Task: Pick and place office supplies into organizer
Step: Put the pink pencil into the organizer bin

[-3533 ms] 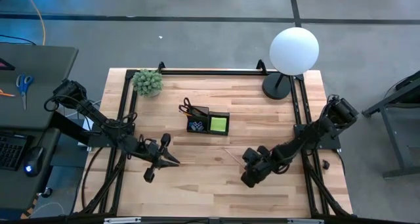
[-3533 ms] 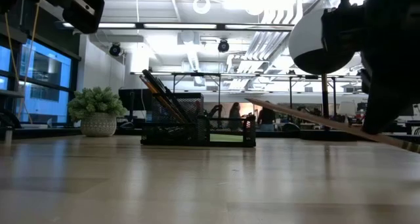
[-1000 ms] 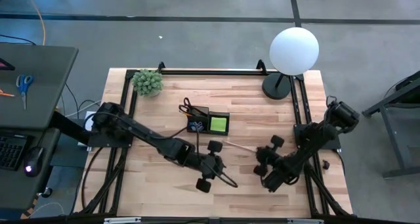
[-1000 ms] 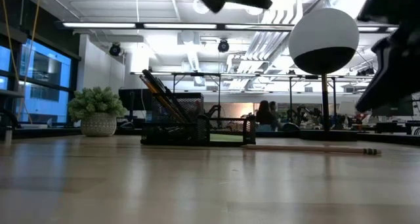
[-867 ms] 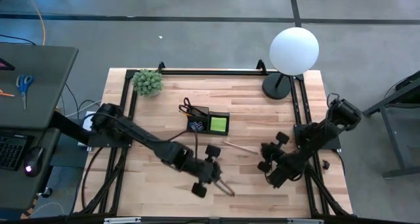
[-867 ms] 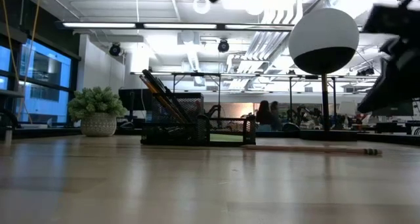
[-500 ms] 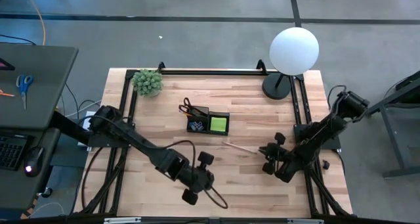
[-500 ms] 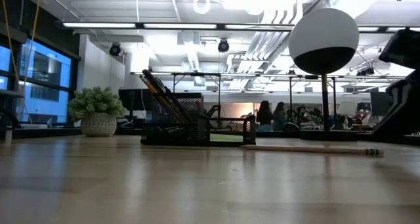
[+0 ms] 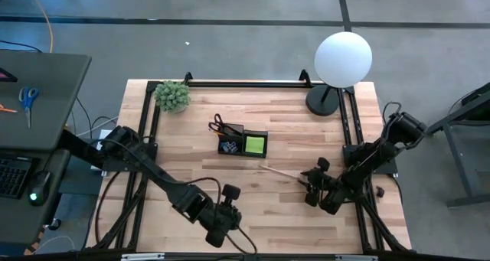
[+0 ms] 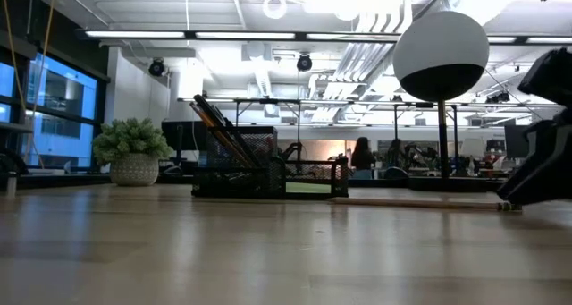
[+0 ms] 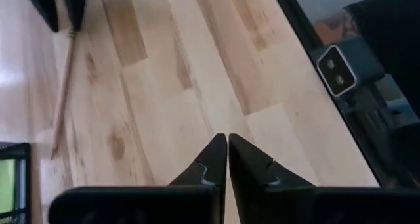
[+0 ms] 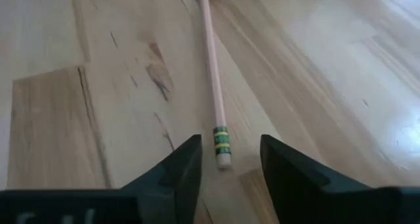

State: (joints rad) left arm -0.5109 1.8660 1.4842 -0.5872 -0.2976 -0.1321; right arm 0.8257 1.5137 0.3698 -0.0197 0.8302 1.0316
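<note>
A wooden pencil (image 9: 280, 171) lies flat on the table, right of the black organizer (image 9: 239, 141); the organizer holds a lime-green sticky pad (image 9: 255, 145) and scissors (image 9: 218, 125). My right gripper (image 12: 226, 166) is low over the table and open. Its fingers stand on either side of the pencil's eraser end (image 12: 223, 155) without touching it. The low view shows the same gripper (image 10: 536, 180) at the pencil's (image 10: 420, 202) right end. My left gripper (image 9: 233, 229) hangs shut and empty near the table's near edge; its wrist view shows the shut fingers (image 11: 226, 159).
A white globe lamp (image 9: 343, 58) stands at the far right corner and a small green plant (image 9: 172, 96) at the far left corner. Black frame rails (image 9: 351, 131) run along the table's sides. Bare wood lies between the two grippers.
My left gripper has moved toward the near edge and a little to the right. My right gripper has come down and moved toward the pencil's eraser end. The pencil has come down to lie flat on the table.
</note>
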